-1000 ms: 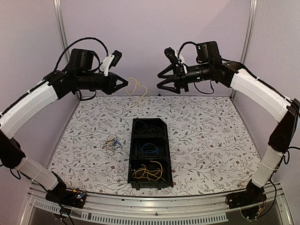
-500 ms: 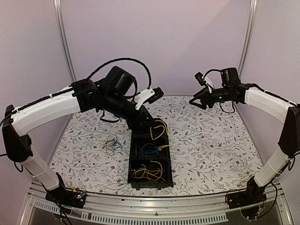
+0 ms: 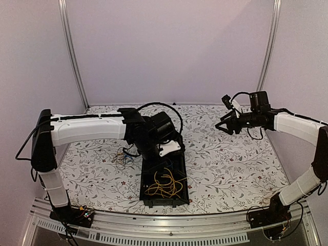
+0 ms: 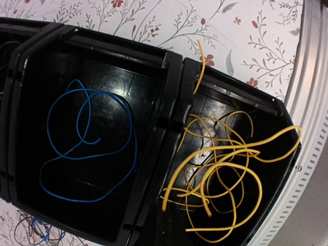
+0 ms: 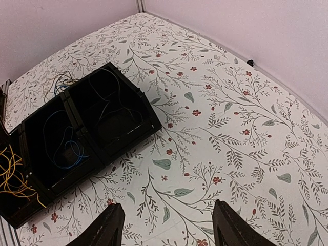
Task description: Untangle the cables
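A black three-compartment tray [image 3: 165,203] lies mid-table. My left gripper [image 3: 163,158] hangs low over its middle, its fingers hidden under the wrist. In the left wrist view, loose yellow cables [image 4: 225,169] fill the near compartment and a blue cable [image 4: 87,138] lies in the middle one; no fingers show against the dark tray [image 4: 174,77]. The yellow cables [image 3: 164,184] also show from above. A small tangle [image 3: 123,156] of dark, blue and yellow wires lies on the table left of the tray. My right gripper [image 3: 224,125] is open and empty, in the air at the back right.
The right wrist view shows my open right gripper [image 5: 166,225] over flowered tablecloth, the tray [image 5: 138,97] to its left, a thin dark cable [image 5: 110,110] in the far compartment and the tangle [image 5: 61,82] beyond. Purple walls stand on three sides.
My left arm has swung down from the back and now reaches over the tray. The yellow cable it still holds now hangs over the near compartment. My right arm has drawn back to the right.
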Robot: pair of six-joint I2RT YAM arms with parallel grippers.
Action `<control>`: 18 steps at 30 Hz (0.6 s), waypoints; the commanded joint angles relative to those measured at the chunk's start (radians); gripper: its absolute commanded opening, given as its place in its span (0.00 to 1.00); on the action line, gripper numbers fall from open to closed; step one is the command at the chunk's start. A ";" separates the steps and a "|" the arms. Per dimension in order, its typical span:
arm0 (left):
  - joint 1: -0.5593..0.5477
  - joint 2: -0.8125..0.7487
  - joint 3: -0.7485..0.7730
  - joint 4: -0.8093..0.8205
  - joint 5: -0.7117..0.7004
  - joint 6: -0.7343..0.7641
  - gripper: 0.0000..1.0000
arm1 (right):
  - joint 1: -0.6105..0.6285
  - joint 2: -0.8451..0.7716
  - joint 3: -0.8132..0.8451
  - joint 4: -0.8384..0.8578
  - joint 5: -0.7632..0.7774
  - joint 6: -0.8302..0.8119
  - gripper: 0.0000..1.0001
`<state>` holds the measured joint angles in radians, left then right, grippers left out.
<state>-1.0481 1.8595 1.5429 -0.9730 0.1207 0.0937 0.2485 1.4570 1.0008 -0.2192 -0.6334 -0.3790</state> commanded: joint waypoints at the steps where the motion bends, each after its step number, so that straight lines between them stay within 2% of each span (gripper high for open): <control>1: -0.013 -0.061 -0.036 -0.070 -0.046 0.013 0.00 | -0.002 -0.020 -0.026 0.055 -0.029 0.002 0.63; 6: -0.015 -0.156 -0.158 -0.113 -0.044 -0.006 0.00 | -0.001 -0.017 -0.033 0.067 -0.030 -0.001 0.63; 10: -0.021 -0.153 -0.204 -0.118 -0.073 -0.009 0.00 | -0.001 -0.004 -0.032 0.070 -0.036 -0.002 0.63; 18: -0.070 0.073 0.031 -0.091 -0.082 0.020 0.00 | -0.001 -0.007 -0.058 0.079 -0.030 -0.013 0.63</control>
<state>-1.0733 1.8427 1.4796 -1.0912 0.0433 0.0902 0.2485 1.4544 0.9623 -0.1638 -0.6567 -0.3820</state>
